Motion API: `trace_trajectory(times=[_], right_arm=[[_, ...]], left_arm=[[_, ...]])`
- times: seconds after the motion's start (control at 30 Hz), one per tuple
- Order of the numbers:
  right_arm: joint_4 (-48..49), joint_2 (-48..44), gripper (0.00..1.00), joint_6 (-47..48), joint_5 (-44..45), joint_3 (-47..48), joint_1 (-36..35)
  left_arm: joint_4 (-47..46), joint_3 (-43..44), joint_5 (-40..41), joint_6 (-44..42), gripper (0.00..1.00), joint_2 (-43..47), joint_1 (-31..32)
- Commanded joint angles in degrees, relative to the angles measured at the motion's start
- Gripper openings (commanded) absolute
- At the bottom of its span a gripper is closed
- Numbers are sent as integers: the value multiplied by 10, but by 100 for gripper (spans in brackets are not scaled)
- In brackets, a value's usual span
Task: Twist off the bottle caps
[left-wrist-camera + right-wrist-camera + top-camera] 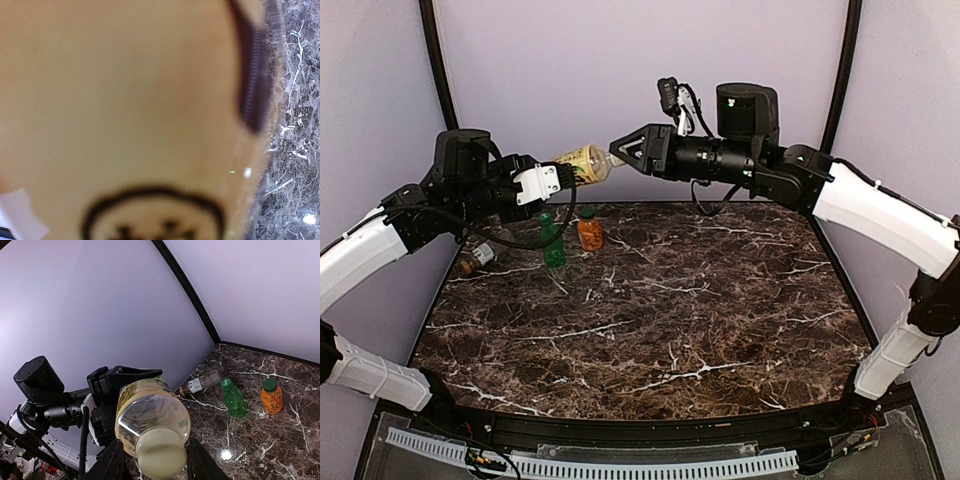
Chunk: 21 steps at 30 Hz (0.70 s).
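The left tool [570, 172] is clenched on the body of the pale yellow plastic bottle [582, 163] and holds it in the air above the far left part of the dark marble-patterned table [700, 300]. The bottle's long axis is roughly horizontal and runs left to right, about parallel to the far edge of the table. Its pale round cap [160, 454] points at the right tool [620, 153], which faces it along nearly the same line.

In the right wrist view the cap appears end-on between the two fingers [110, 465] of the right tool. Whether the pads press on the cap or stand just off it cannot be told; a thin dark gap shows on one side only.

The right arm is the arm at the cap, and the left arm acts as the holder. Judgement: the coming move is a rotation of the right tool about the bottle's long axis, which requires the two axes to be in line.

Near the far left corner, the all-green plastic bottle [552, 240] and the short squat orange bottle [590, 232] stand upright side by side with caps on. The clear bottle with brown label [477, 260] lies on its side nearer the left edge.
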<state>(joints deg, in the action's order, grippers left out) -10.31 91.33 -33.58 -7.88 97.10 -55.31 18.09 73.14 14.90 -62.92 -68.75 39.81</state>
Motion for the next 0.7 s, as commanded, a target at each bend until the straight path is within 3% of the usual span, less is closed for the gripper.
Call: trace_trajectory(times=[0.0,0.17,0.4,0.67], right_arm=[[34,-5,38,-23,-35,-10,6],[35,-2,42,-32,-49,-17,6],[35,2,38,-28,-45,-18,9],[39,4,15,13,-64,-12,12]], left_arm=[[-22,-4,15,-11,31,10,3],[-25,-7,18,-10,31,9,3],[-29,-8,16,-10,30,7,3],[-14,-29,-29,-31,30,29,3]])
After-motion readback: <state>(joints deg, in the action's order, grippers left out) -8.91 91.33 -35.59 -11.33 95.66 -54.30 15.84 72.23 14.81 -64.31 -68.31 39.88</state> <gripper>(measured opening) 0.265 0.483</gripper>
